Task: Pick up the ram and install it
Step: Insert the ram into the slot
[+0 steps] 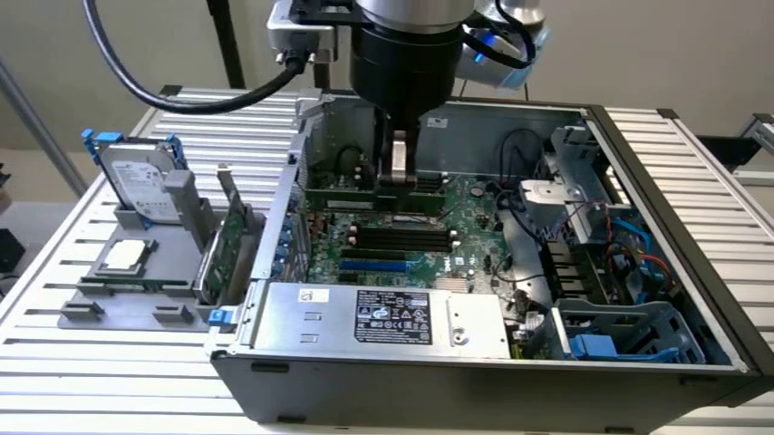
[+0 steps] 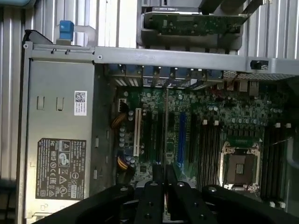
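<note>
My gripper [image 1: 400, 175] hangs above the open computer case [image 1: 677, 208], over the expansion slots of the motherboard [image 1: 466, 204]. It is shut on the ram [image 1: 351, 191], a thin green stick held level and lengthwise between the fingers. In the wrist view the ram [image 2: 166, 126] shows edge-on as a thin line running out from the gripper [image 2: 164, 182] over the board. The black memory slots [image 1: 387, 237] lie to the side of and below the stick; in the wrist view these slots [image 2: 210, 144] sit beside the CPU socket [image 2: 238, 163]. The ram is above the board, not seated.
A silver power supply [image 1: 375, 317] fills the case's near side. Drive cage and cables [image 1: 593, 245] crowd the exterior view's right. On the exterior view's left a grey fixture [image 1: 109, 304] holds a hard drive [image 1: 140, 177], an expansion card [image 1: 230, 245] and a CPU [image 1: 125, 256].
</note>
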